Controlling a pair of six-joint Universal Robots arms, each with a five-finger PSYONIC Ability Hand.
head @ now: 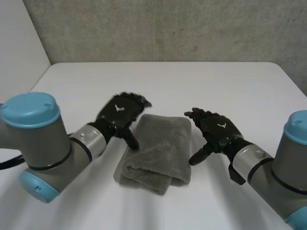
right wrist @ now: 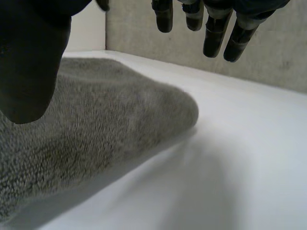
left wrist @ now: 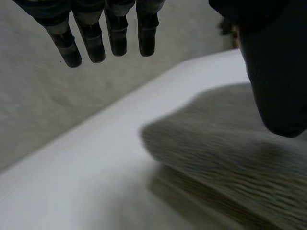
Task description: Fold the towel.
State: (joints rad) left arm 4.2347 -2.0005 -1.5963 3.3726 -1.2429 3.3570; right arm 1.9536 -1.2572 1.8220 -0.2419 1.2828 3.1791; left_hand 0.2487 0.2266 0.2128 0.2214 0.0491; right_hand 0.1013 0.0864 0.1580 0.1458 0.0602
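A grey towel lies folded into a thick oblong in the middle of the white table. My left hand hovers just beside its left edge, fingers relaxed and holding nothing, thumb pointing down near the cloth. My right hand hovers beside the right edge, likewise open and clear of the cloth. In the left wrist view the towel lies below the thumb, with the fingers spread above bare table. In the right wrist view the towel sits under the thumb, apart from the fingers.
A grey concrete wall rises behind the table's far edge. Bare table surface stretches behind the towel and to both sides of it.
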